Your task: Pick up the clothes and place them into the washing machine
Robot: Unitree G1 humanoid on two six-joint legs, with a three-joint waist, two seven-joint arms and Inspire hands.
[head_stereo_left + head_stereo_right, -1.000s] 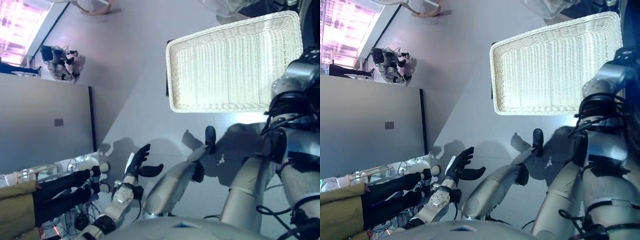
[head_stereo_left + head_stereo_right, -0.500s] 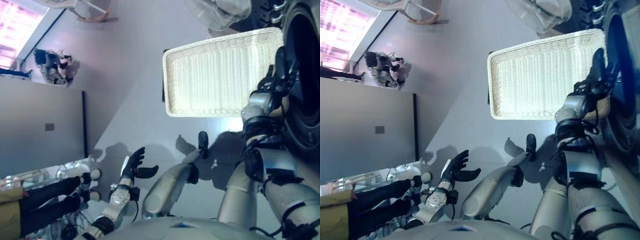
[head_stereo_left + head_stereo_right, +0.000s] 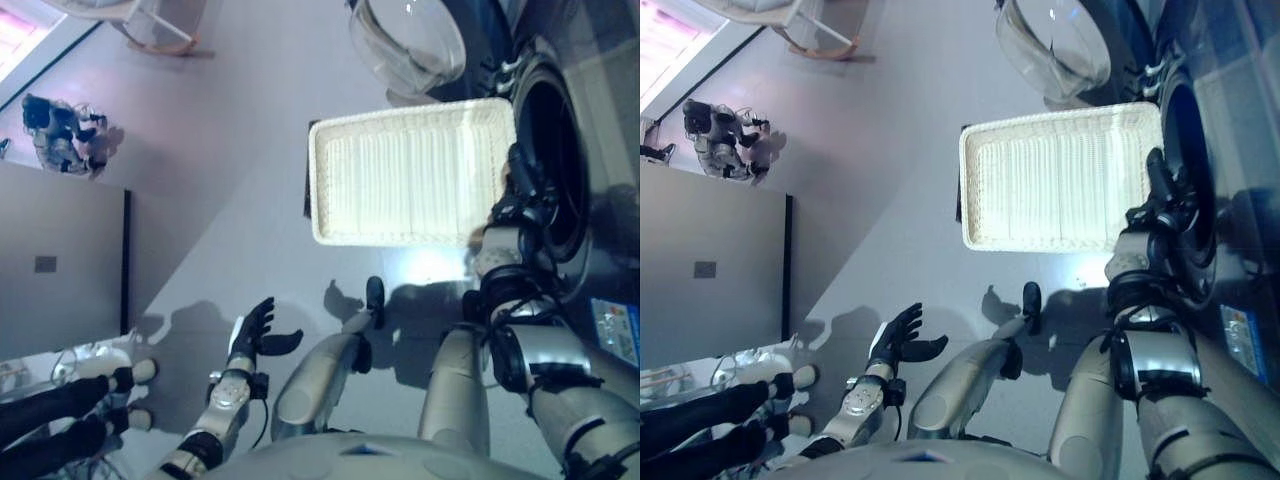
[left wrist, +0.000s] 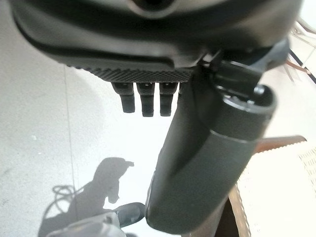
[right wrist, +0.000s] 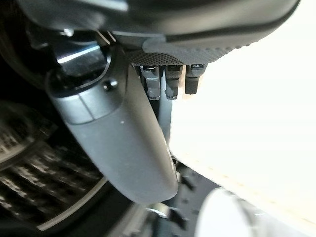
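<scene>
The white wicker basket (image 3: 410, 170) sits beside the washing machine (image 3: 548, 150), and its inside shows bare wicker. The machine's round glass door (image 3: 408, 42) is swung open. My right hand (image 3: 518, 190) is open with straight fingers, held at the rim of the dark drum mouth, between the basket's edge and the machine. It holds nothing; its wrist view shows the thumb (image 5: 123, 133) over the drum (image 5: 29, 173). My left hand (image 3: 252, 328) is open and empty, low over the floor, well away from the basket.
A grey partition wall (image 3: 60, 260) stands at the left. Another robot (image 3: 60, 135) stands at the far left. A person's dark-clad legs (image 3: 60, 425) show at the lower left. A wooden chair's legs (image 3: 160, 30) stand at the back.
The camera has swung toward the washing machine, bringing the drum and door into view. My right hand has moved across to the drum's mouth. My left hand keeps its pose.
</scene>
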